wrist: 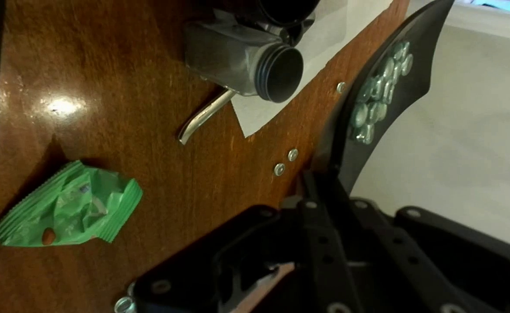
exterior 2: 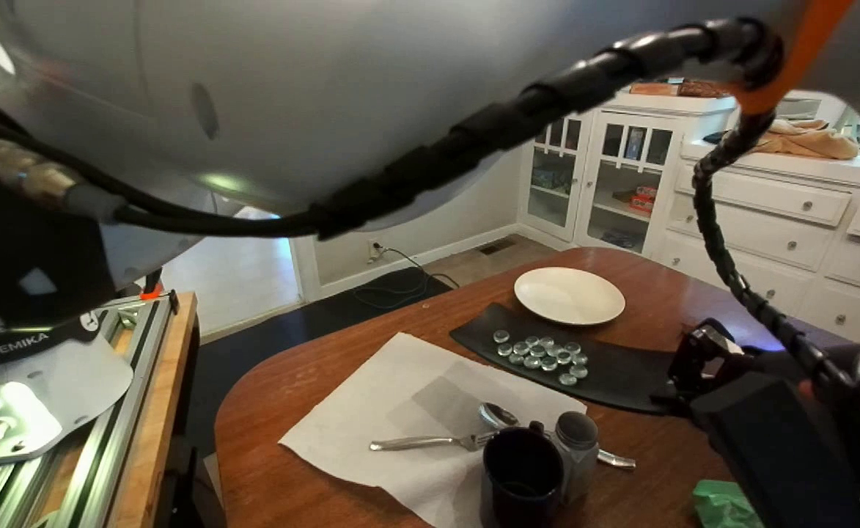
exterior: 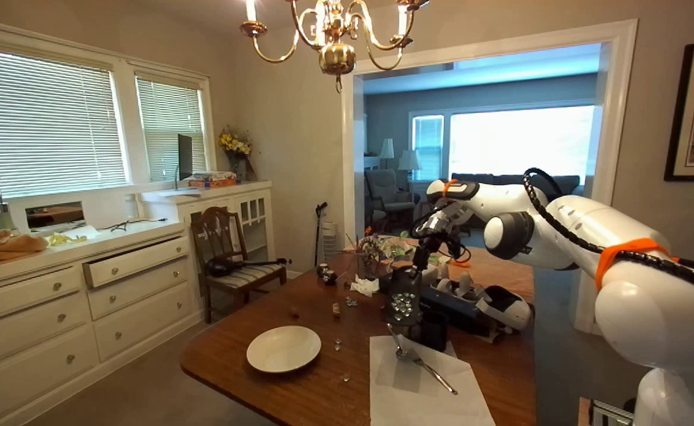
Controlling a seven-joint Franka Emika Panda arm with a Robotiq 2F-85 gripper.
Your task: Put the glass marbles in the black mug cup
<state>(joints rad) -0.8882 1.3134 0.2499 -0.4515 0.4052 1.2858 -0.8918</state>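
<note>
Low in my wrist view I've got the gripper (wrist: pixel 327 184) pinching the curved black sheet (wrist: pixel 421 80), glass marbles (wrist: pixel 378 89) clustered on it at upper right, others loose on the table (wrist: pixel 159 208), and the black mug cup (wrist: pixel 281 11) at the top edge.

Marbles (exterior 2: pixel 549 363) and mug (exterior 2: pixel 517 507)

Marbles: clear glass, faint green cast, flattened rounds. Main lot, some fifteen pieces, lay bunched on a curved black sheet (exterior 2: pixel 613 367), many of them touching or nearly so. Others lay on the table (wrist: pixel 128 108): in the wrist view, two loose marbles (wrist: pixel 292 154) sat just beside each other, and a third showed near the edge of the sheet. More showed at the lower border, partly hidden.

Mug: black, with handle. Stood upright, mouth up, just beside a jar (exterior 2: pixel 582 469); whether the two touched could not be told. Interior dark, its contents indistinct.
</note>
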